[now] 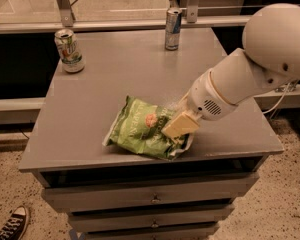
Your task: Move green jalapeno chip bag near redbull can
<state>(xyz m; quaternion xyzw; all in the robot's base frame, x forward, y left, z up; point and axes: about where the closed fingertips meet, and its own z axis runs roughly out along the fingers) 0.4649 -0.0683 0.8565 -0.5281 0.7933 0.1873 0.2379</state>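
Green jalapeno chip bag (140,131) lies flat near the front edge of the grey worktop (90,99), a little right of centre, above the stacked drawers (152,199) in the cabinet front. A black-and-white sneaker (12,224) shows on the floor at the near left corner. The bag's right end is crumpled, and the claw (180,125) rests on it there, its cream-coloured tip touching the foil. Whether it is open or closed cannot be told. Behind the claw, the thick white arm (250,74) slopes up and away to the right. Farther back, by the left edge, a white-and-green can (69,50) stands upright. Farthest, at the rear edge and right of centre, the redbull can (173,29) stands upright, well apart from the bag.
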